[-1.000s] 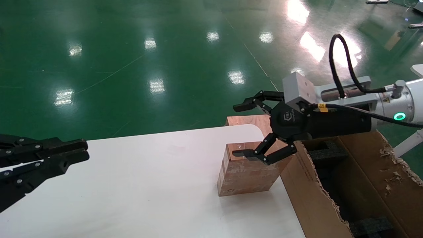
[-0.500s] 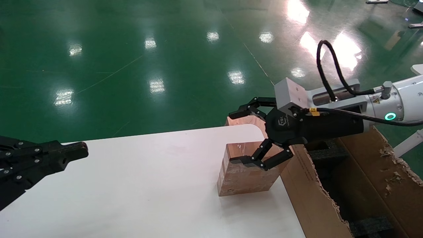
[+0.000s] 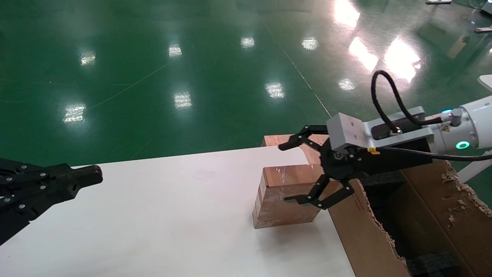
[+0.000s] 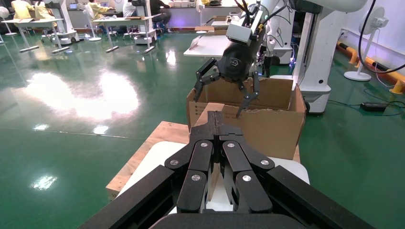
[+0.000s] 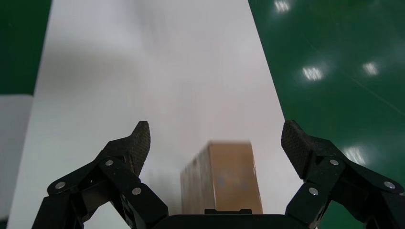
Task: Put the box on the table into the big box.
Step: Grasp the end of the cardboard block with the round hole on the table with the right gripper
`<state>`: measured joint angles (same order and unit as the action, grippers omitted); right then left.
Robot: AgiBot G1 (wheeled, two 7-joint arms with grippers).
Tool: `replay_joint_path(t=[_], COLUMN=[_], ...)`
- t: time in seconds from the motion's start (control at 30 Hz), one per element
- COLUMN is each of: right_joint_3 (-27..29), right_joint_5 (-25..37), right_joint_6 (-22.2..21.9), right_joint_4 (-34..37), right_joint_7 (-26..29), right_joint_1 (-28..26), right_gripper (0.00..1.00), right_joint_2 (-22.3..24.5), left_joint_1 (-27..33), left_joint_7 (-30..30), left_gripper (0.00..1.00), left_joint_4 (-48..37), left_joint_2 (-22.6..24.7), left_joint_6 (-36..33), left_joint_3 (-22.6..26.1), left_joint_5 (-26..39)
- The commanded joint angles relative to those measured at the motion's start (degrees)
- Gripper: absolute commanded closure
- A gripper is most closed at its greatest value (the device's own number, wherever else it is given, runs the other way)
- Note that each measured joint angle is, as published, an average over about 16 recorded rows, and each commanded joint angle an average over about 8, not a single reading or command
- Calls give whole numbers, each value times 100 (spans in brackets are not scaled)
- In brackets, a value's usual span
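My right gripper hangs spread wide over the box, which sits on the table beside the big box. Closing off-centre could shove it off the edge. My left gripper stays out of it, fingers together.

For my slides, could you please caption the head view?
Open right gripper poised over the small box on the white table, beside the big box.

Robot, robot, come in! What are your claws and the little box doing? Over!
Right gripper open, hovering over the small box. Box on the table, beside the big box. Left gripper shut, parked. Nothing blocking.
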<state>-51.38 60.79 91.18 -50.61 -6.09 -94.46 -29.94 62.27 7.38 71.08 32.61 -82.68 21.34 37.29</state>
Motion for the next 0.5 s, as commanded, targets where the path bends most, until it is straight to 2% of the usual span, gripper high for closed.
replay_joint_path(t=[0.03, 0.5], right_joint_3=[-157, -1047], right_joint_5=[32, 63], right_joint_6=[8, -21], right_joint_4=[100, 1329], right_joint_7=[-161, -1001], right_joint_1=[-85, -576], right_gripper=[0, 0], right_joint_2=[46, -299], left_joint_1=[0, 0], left_joint_7=[0, 0], left_gripper=[100, 100], left_joint_4=[0, 0], left_joint_2=[0, 0], left_joint_6=[0, 0], left_joint_3=[0, 0], left_joint_5=[0, 0])
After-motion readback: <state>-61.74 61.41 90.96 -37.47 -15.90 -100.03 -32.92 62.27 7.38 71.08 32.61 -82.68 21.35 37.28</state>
